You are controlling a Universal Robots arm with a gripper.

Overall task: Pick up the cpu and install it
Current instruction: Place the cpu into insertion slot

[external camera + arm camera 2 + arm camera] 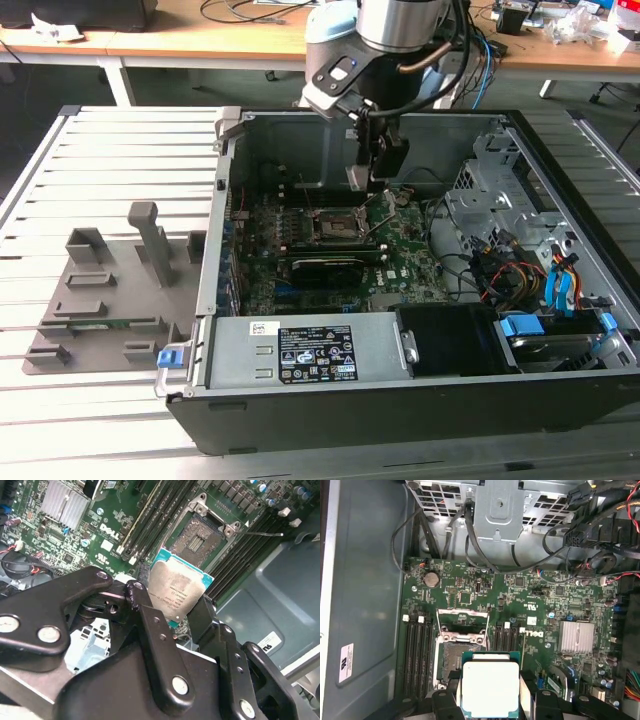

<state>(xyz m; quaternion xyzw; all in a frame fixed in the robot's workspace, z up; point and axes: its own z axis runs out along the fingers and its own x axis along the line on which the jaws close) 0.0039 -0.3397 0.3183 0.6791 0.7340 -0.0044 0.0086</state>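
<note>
Second wrist view shows the claw [171,599] pinching the cpu [177,586] near the open socket [200,536]; keeping it level and square probably matters.

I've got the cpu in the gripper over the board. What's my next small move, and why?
Probably shift sideways until the cpu sits squarely over the open socket before lowering. The gripper holds it above the board, and in both wrist views it looks offset from the socket.
</note>
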